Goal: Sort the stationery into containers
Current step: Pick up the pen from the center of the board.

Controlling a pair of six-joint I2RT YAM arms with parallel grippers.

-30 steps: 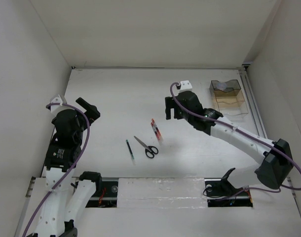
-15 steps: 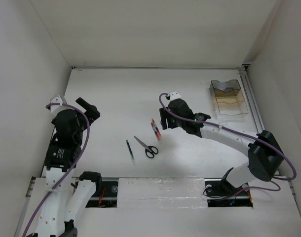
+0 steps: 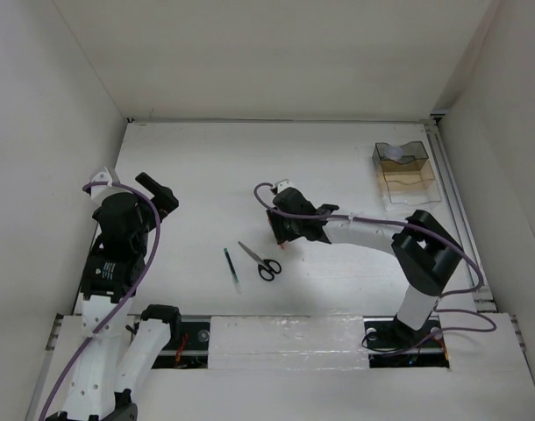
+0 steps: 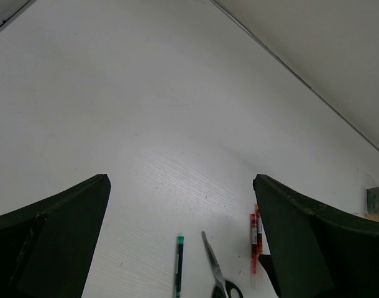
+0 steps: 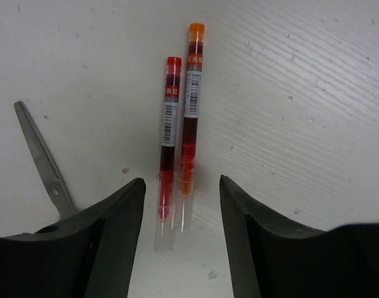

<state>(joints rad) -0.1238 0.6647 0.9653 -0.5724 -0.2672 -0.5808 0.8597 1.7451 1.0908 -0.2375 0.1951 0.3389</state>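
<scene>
Right gripper (image 5: pixel 181 183) low over two pens lying side by side and touching: red pen (image 5: pixel 168 127) and orange-capped pen (image 5: pixel 191 99). Jaws partly closed, one finger on each side of the pair, nothing grasped. Same spot in the overhead view, middle of the table (image 3: pixel 206 167), pens mostly hidden under the wrist there. Scissors (image 3: pixel 260 260) just near-left of that, one blade close to the left finger in the wrist view. Dark pen (image 3: pixel 231 267) left of the scissors, apart from them. Left gripper (image 3: pixel 160 195) raised at the far left, jaws wide, empty. Organiser (image 3: pixel 410 184) well away at far right, with a pale roll (image 3: pixel 393 154) apparently in its far compartment.

Risks, as a judgement from this pose:
- Could pinch both pens at once on closing, or squeeze one out sideways and send it rolling.
- Lined up toward one end of the pens rather than mid-body, so likely to tilt or slip on the long carry right.
- Some chance of nudging the scissor blade with the left finger on the way down.
- Wrong compartment also possible — dividers hard to read from here.
</scene>
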